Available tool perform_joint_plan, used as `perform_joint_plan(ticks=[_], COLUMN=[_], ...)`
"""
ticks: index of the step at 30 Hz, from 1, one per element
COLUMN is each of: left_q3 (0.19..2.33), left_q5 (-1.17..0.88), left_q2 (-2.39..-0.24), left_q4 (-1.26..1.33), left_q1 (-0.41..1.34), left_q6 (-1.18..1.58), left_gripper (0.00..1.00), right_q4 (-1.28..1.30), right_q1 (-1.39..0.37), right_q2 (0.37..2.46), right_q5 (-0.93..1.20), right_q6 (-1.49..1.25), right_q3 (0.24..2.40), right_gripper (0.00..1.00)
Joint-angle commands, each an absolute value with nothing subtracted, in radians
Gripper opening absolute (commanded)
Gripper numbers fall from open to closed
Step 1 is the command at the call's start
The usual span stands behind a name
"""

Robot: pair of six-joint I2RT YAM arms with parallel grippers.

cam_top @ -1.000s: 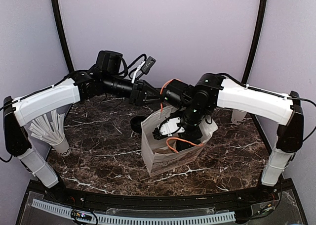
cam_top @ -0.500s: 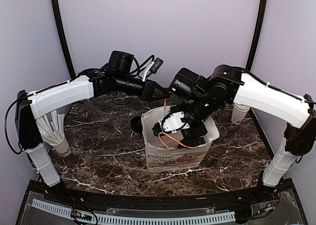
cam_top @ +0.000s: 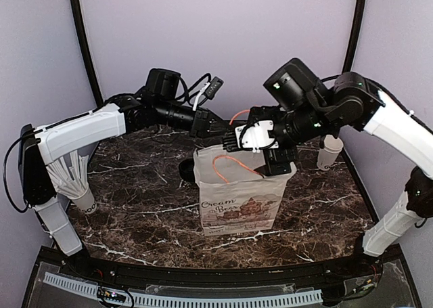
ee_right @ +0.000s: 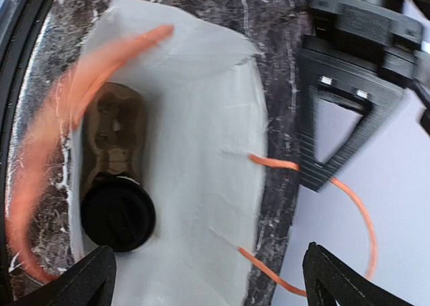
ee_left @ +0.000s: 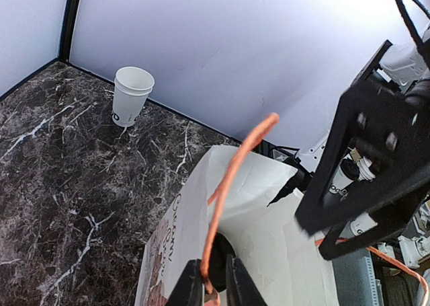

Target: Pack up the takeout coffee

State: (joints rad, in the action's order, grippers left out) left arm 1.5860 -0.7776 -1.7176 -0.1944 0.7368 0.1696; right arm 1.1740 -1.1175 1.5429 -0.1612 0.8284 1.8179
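The counter [cam_top: 135, 213] carried one paper bag [cam_top: 237, 200] with two orange handles, a far handle [ee_left: 232, 178] and a near handle [ee_right: 70, 94]. Inside the bag sat one takeout coffee [ee_right: 117, 215] and one brown cardboard carrier [ee_right: 114, 128]. Elsewhere stood one straw cup [cam_top: 82, 198] with straws too bunched to count, one lidless cup [ee_left: 131, 97], one black round piece [cam_top: 188, 170], and two grippers, the left gripper [ee_left: 213, 289] and the right gripper [ee_right: 208, 272]

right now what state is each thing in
paper bag, upright, mouth open
takeout coffee, lidded, upright inside the bag
left hand, shut on the orange handle
right hand, open above the bag
white cup, upright, no lid
straw cup, upright, full of straws
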Motion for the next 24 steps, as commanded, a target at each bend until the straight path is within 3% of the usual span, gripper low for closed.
perform_joint_plan(ticks=[1, 5, 10, 24], left_q3=[1.555, 1.539, 1.49, 1.305], left_q5=[-0.82, -0.808, -0.794, -0.786], left_q2=[-1.648, -1.623, -1.578, -1.452], left_q4=[-0.158, -0.172, -0.173, -0.082], left_q1=[0.74, 0.758, 0.797, 1.009], left_q6=[0.162, 0.139, 0.106, 0.111], left_gripper=[0.06, 0.0, 0.0, 0.0], right_q4=[1.002, 0.844, 0.56, 0.547], right_q1=[-1.09, -0.969, -0.745, -0.635], right_q2=[1.446, 1.407, 1.322, 1.223], right_q5=[-0.349, -0.406, -0.417, -0.406], right_q6=[0.892, 0.94, 0.968, 0.911], right_q3=[1.817, 1.876, 1.757, 1.49], right_gripper=[0.99, 0.99, 0.99, 0.99])
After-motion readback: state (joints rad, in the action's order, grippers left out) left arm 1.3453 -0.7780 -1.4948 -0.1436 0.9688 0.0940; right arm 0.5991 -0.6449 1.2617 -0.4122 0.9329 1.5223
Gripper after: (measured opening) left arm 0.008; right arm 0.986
